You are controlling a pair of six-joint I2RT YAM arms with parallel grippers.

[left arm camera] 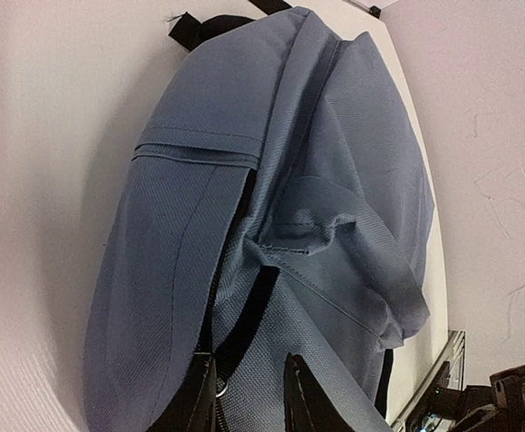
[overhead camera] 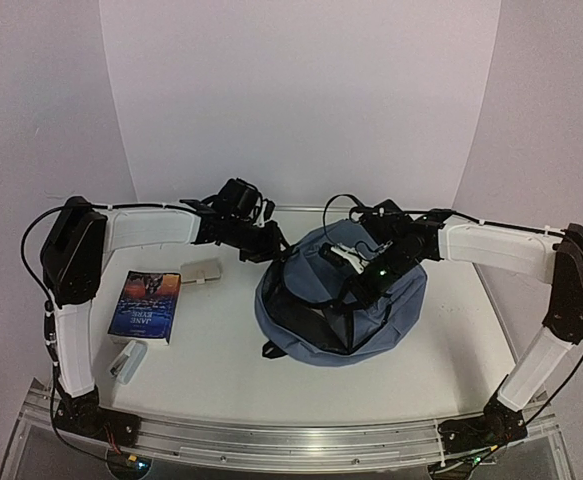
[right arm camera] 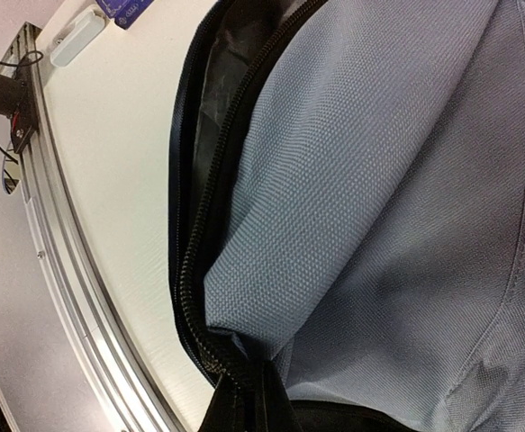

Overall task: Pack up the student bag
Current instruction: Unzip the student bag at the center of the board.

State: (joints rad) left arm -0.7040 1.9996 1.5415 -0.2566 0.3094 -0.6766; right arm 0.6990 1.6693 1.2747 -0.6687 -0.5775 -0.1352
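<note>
Two tools are engaged on one item; read each one separately.

1. Item location. Find the slate-blue soft fabric backpack (overhead camera: 406, 300) with black straps. It lies on the white surface (overhead camera: 221, 370), right of centre and between the two arms. Its zippered main opening faces near-left and gapes, so you can see the dark lining.

2. Left tool (left arm camera: 248, 396). It sits at the far-left edge of the backpack. In the left wrist view its two black fingers (left arm camera: 303, 396) stand partly apart. A fold of blue fabric and a length of black zipper fill the gap between them, but the tool is not yet grasping the backpack fabric.

3. Right tool (right arm camera: 248, 400). It sits over the rim of the opening, toward the middle of the backpack. It is clenched, and the blue fabric and zipper edge are drawn to a pinch at its fingers, so it holds the opening edge.

4. Other items. A rectangular paperback book (overhead camera: 146, 305) with a blue-and-orange cover lies flat at the left, well apart from the backpack. A small flat beige object (overhead camera: 201, 272) lies just beyond its far-right corner. A small white oblong object (overhead camera: 128, 360) lies just near of the book. You cannot tell from these views what either small object is.
</note>
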